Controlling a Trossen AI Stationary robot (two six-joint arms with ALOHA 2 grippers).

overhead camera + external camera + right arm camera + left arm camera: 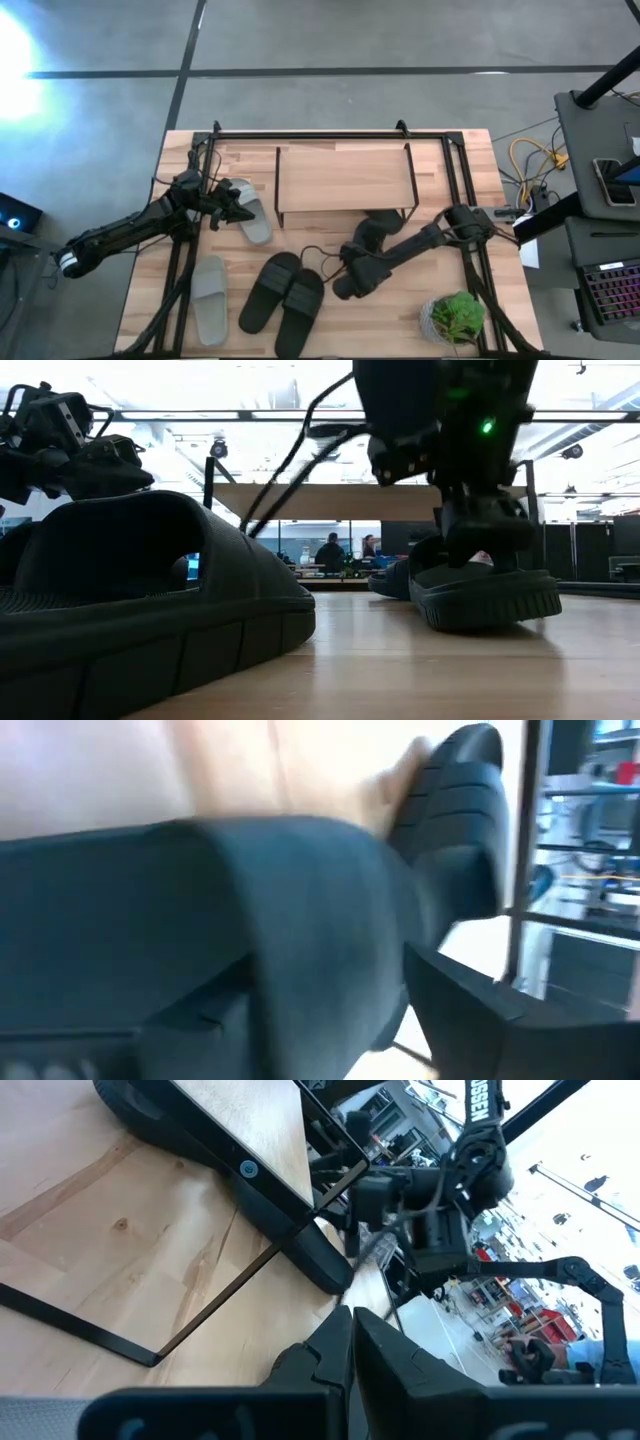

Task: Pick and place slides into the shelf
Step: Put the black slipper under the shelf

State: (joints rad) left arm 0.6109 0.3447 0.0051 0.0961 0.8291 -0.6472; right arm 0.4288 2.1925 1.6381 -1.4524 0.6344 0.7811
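The shelf (340,178) stands at the table's far middle. My right gripper (352,270) reaches down in front of it and is closing on a black slide (480,595). A second black slide (385,218) lies partly under the shelf. Two more black slides (270,290) (303,310) lie side by side near the table's near edge; one fills the low view's foreground (150,600). My left gripper (232,205) hovers shut over a light grey slide (250,212) left of the shelf. Another grey slide (210,298) lies near the left front. My right gripper comes at the black slide from above, pointing down, and is closing on its wide strap (300,920), which fills the wrist view. One finger (470,1010) shows on each side of the strap. The slide sits level, sole low at the tabletop; lifted or resting, I cannot tell.
A small potted plant (455,318) stands at the table's near right corner. Black frame rails (330,133) run along the far edge and down both sides. Cables trail from the right arm. Bare tabletop (400,320) shows between the black slides and the plant.
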